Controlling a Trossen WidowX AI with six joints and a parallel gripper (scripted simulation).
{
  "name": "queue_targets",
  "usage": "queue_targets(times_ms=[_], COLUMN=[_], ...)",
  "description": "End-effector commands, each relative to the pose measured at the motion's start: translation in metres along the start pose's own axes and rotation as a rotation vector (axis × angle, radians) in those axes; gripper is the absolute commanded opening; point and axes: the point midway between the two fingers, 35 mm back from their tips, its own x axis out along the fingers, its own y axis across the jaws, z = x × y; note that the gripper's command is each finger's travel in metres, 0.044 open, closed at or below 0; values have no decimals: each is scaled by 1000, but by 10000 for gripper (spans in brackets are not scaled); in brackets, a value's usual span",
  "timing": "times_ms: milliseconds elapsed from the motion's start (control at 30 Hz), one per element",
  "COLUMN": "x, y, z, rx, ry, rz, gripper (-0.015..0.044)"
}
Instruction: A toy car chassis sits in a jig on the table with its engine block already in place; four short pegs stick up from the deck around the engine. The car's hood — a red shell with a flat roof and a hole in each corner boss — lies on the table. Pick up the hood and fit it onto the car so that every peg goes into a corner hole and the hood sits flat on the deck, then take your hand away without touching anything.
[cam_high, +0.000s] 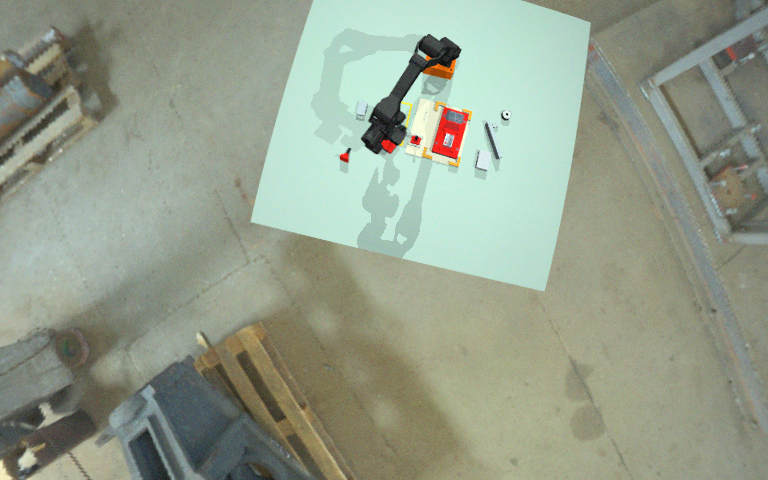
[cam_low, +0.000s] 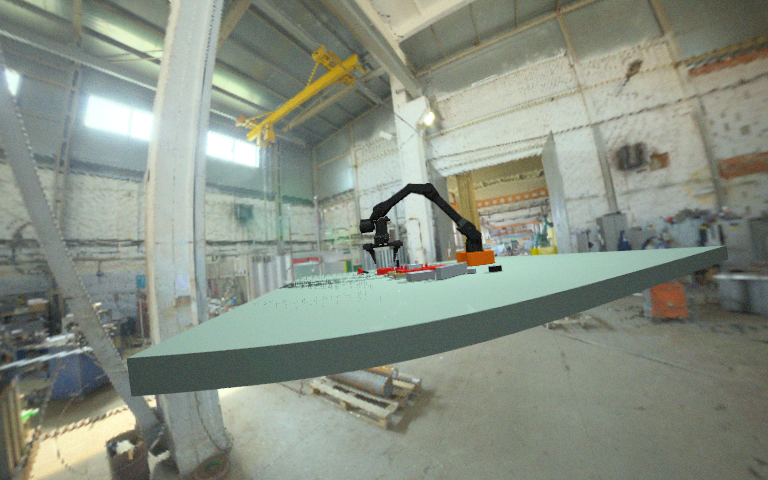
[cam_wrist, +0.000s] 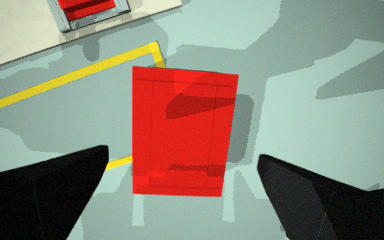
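Observation:
The hood (cam_high: 389, 146) (cam_wrist: 175, 137), a red shell with its flat roof up, lies on the table partly over a yellow outline (cam_wrist: 80, 74). My gripper (cam_low: 385, 263) (cam_wrist: 185, 157) is open and empty above it, one finger out beyond each long side in the wrist view. Neither finger visibly touches it. The red chassis (cam_high: 444, 148) sits in the jig, a cream board (cam_high: 419, 121) with orange corners, right of the arm in the top view. Grey parts show on its deck; the pegs are too small to make out. The hood's corner holes cannot be made out.
A small red part (cam_high: 415, 139) (cam_wrist: 90, 11) in a grey holder stands on the cream board near the hood. A red piece with a dark stem (cam_high: 344, 156) and a pale block (cam_high: 361, 108) lie left. A dark bar (cam_high: 492, 139), another pale block (cam_high: 482, 159) and a wheel (cam_high: 506, 115) lie right.

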Motion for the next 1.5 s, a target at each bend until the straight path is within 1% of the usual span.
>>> queue_targets(times_ms=[0, 1467], x=[3, 26], y=[1, 2], z=[1, 1], rx=[-3, -3], ry=[-5, -5], rz=[2, 2], gripper=[440, 440])
